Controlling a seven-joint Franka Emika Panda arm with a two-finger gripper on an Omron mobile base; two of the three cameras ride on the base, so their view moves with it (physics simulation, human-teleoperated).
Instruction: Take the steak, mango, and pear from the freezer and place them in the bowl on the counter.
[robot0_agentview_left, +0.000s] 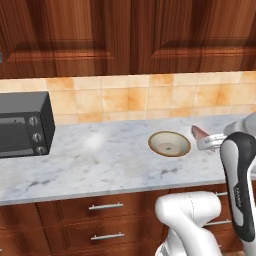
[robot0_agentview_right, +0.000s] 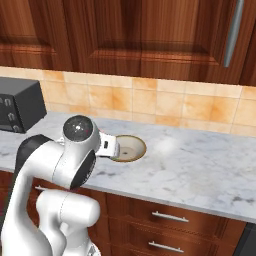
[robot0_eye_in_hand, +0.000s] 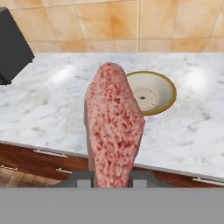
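Now the gripper (robot0_eye_in_hand: 111, 177) pinches the steak (robot0_eye_in_hand: 114, 127) near the bowl (robot0_eye_in_hand: 153, 92); bowl empty, mango and pear to come.

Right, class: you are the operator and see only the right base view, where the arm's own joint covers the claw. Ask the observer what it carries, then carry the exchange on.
Observer: In the hand view the claw is shut on the steak, which stands up between its tips.
Operator: Is there anything in the bowl?
Observer: No. The hand view looks into the bowl, and its inside is bare.
Operator: Is the steak above the bowl?
Observer: Not yet. In the left base view the steak is to the right of the bowl's rim, over the counter.
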